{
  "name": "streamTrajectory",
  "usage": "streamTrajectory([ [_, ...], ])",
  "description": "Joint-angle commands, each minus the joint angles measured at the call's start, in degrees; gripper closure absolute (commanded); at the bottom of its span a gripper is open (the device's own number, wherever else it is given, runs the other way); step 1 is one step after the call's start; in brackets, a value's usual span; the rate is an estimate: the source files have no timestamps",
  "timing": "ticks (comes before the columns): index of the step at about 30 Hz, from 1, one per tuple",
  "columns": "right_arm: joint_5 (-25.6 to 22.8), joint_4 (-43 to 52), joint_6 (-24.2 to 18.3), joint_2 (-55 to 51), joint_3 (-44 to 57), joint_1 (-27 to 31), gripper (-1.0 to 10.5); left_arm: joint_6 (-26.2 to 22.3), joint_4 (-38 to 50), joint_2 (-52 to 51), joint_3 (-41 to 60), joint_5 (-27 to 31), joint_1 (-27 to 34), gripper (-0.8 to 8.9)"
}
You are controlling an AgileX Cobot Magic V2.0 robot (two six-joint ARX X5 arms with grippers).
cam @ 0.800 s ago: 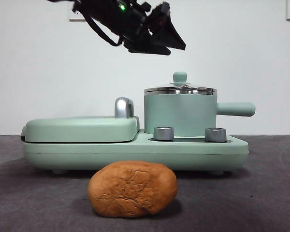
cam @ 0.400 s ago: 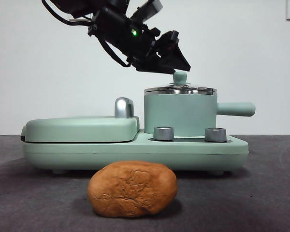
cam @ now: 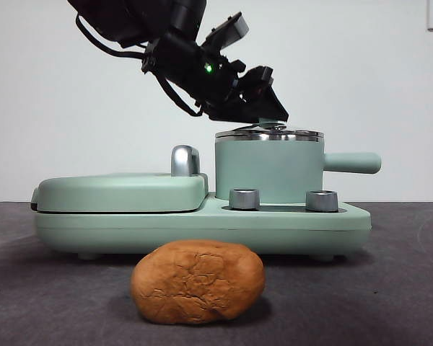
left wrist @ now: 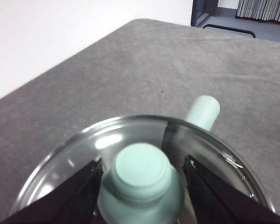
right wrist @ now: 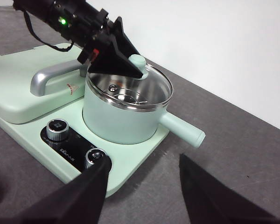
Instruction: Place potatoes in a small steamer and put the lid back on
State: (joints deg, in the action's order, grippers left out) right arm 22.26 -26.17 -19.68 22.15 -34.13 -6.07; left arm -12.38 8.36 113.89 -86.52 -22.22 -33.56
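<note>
Counter (cam: 404, 288) of dark grey, felt-like material carries a smooth mint-green cooker base (cam: 202, 223); the small steamer (cam: 268, 169), cylindrical with a steel rim, sits in its well. The bread roll (cam: 198, 281), oval with cracked, crusty skin, lies on the counter in front, waiting because the lid (right wrist: 130, 91) of clear glass still covers the pot. The left hand (left wrist: 141, 179) straddles the rounded knob (left wrist: 140, 179), jaws spread either side, not yet pinching. The right hand (right wrist: 142, 196) waits open, well apart.

Left arm (cam: 180, 54), upper left: black housing, black cables, one green light, small grey block, pointed black jaws.
</note>
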Motion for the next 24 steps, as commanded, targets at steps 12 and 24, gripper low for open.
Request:
streamTrajectory([
  [12,-0.2,0.3,-0.2,0.2,-0.9,-0.2,7.1,1.3,0.7,2.1,-1.9,0.2,-0.4,5.38],
  [24,-0.3,0.3,-0.2,0.2,-0.9,-0.2,7.1,1.3,0.6,2.1,-1.9,0.2,-0.4,7.33],
])
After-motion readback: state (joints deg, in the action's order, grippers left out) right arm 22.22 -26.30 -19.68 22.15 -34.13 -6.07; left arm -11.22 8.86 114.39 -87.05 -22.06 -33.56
